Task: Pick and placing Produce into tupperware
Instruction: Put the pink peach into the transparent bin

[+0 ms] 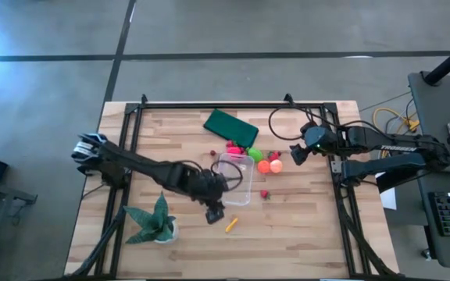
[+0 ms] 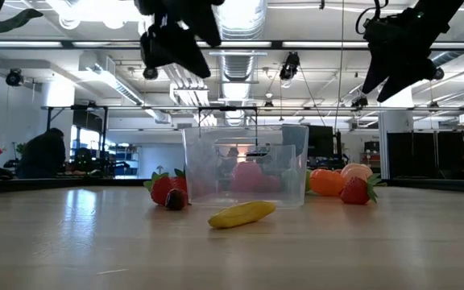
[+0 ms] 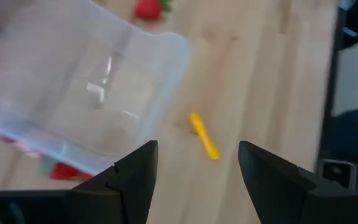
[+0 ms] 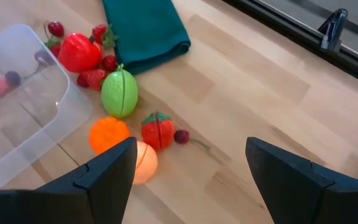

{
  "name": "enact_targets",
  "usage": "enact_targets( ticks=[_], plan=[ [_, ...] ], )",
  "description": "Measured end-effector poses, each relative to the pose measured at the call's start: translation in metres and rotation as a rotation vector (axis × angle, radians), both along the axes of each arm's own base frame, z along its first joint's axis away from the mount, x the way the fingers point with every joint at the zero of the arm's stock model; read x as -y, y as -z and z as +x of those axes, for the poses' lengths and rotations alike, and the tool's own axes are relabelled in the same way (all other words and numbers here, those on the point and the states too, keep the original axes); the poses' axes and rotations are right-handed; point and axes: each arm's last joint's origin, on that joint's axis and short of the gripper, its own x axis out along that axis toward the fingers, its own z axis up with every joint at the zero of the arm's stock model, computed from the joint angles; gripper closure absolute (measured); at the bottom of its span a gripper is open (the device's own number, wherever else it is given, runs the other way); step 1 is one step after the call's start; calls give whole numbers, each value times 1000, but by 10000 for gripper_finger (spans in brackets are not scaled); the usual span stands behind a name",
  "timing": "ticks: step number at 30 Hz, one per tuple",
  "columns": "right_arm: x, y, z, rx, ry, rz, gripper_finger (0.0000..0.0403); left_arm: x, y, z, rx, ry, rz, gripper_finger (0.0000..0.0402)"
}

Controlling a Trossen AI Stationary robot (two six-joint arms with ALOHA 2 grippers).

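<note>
The clear tupperware [image 1: 234, 178] stands on the table's middle, and also shows in the low view [image 2: 246, 165]. The yellow banana [image 1: 231, 225] lies just near of it. My left gripper [image 1: 214, 211] hovers open above the table beside the box's near-left corner, with the banana [image 3: 204, 135] ahead of its fingers. Produce lies at the box's far-right side: a lime-green piece [image 4: 119, 93], orange balls [image 4: 109, 134], red pieces [image 4: 79, 53] and dark berries [image 4: 181, 135]. One red berry [image 1: 264, 193] lies at the box's right. My right gripper [image 1: 297, 152] hovers open, right of the orange balls.
A flat dark green cloth [image 1: 230, 126] lies at the far middle, behind the produce. A spiky green potted plant [image 1: 155, 222] stands at the near left. Bare wood lies at the near right. A black frame [image 1: 209, 104] rims the table's far edge.
</note>
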Motion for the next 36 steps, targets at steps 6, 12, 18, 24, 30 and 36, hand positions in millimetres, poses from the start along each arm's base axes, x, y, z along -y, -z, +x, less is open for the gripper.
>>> enact_targets(
  ticks=[6, 12, 18, 24, 30, 36],
  plan=[
    [-2, 0, 2, 42, -1, 89, 110, 31, -11, 0, 41, 68, 3, 192],
    [-5, 2, 1, 70, 36, 235, 110, 57, -10, -11, 47, 121, 18, 192],
    [-7, 6, -6, -3, 63, 281, 110, 75, -9, -22, 45, 149, 40, 192],
    [-13, 10, -13, -72, 86, 365, 110, 75, -3, -24, 21, 72, 13, 192],
    [-16, 12, -17, -121, 85, 339, 110, 76, 6, -21, -25, -126, -123, 192],
    [-14, 12, -19, -154, 92, 254, 110, 69, 32, -10, -103, -281, -107, 192]
  ],
)
